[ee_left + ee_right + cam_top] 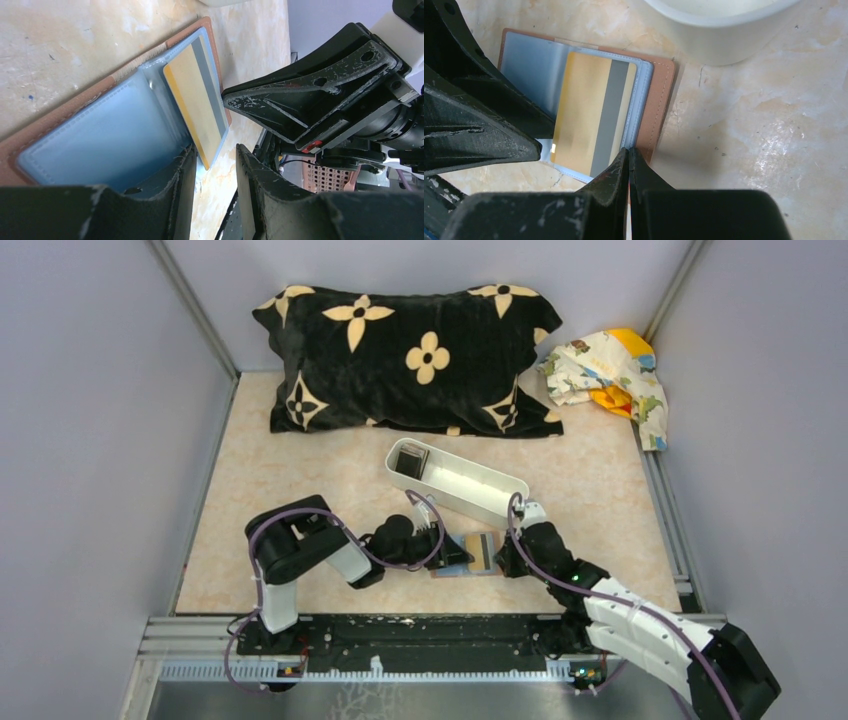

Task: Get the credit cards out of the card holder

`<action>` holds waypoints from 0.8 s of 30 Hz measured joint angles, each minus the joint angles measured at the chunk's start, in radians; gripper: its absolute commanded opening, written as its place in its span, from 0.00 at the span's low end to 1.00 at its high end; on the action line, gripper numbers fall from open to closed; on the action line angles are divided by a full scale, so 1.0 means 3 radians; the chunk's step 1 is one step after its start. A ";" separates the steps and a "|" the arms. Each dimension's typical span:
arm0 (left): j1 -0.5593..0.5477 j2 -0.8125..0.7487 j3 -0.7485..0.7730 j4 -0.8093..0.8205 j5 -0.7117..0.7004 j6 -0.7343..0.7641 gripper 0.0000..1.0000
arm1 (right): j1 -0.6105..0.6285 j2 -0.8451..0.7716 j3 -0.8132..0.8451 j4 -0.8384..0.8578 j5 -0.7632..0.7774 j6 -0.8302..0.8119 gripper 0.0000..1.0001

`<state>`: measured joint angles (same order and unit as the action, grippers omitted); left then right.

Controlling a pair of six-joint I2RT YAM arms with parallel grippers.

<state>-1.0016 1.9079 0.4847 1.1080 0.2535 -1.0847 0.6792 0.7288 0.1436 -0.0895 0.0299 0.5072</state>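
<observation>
The card holder (478,552) lies open on the table near the front, brown rim and light blue inside (100,145). A tan-yellow credit card (197,100) with a grey stripe sits in its right pocket, also seen in the right wrist view (584,115). My left gripper (215,165) is open; its left finger lies over the wallet's near edge and the card's corner shows in the gap. My right gripper (629,152) is shut, tips against the wallet's rim (659,100) beside the card. A dark card (408,462) lies in the white tray.
The long white tray (480,502) stands just behind the wallet, its end close in the right wrist view (714,35). A black pillow (410,355) with tan flowers lies at the back. A patterned cloth (610,370) is at the back right. Grey walls enclose the table.
</observation>
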 measured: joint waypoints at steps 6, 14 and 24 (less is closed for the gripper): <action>0.0023 0.0036 -0.0041 0.0123 -0.0020 -0.0048 0.40 | 0.0070 0.0076 0.0000 0.0092 0.0015 0.0009 0.00; 0.0045 0.0086 -0.0051 0.0235 -0.0038 -0.0081 0.37 | 0.0117 0.0112 0.0000 0.0144 0.0057 0.0033 0.00; 0.0061 0.0116 -0.0205 0.0394 -0.0048 -0.0153 0.10 | 0.0149 0.0135 0.0000 0.0181 0.0041 0.0066 0.00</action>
<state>-0.9833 1.9427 0.4232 1.2263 0.2390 -1.1305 0.7238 0.7692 0.1436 -0.0353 0.0422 0.5270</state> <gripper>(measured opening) 0.154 0.005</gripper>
